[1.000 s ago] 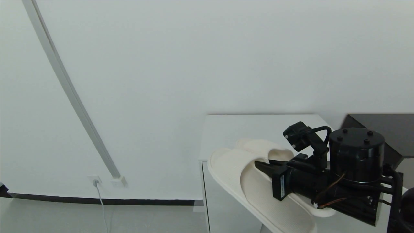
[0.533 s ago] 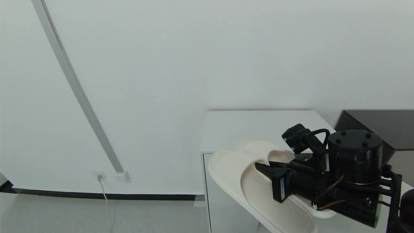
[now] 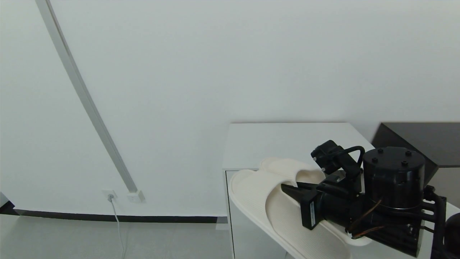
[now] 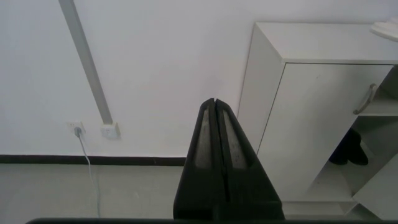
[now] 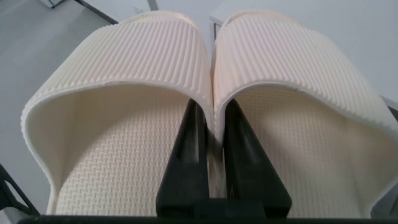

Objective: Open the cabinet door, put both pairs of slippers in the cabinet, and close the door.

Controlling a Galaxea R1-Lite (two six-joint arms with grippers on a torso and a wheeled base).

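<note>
The cream slippers hang side by side in the air before the top front corner of the white cabinet. The right hand grips them, one finger inside each slipper, pinching their adjoining strap walls together. The left hand is closed on nothing, out in front of the cabinet, above the floor. Beside the handle on the cabinet's door, inner shelves show, with a dark thing on one. A socket sits low on the wall.
</note>
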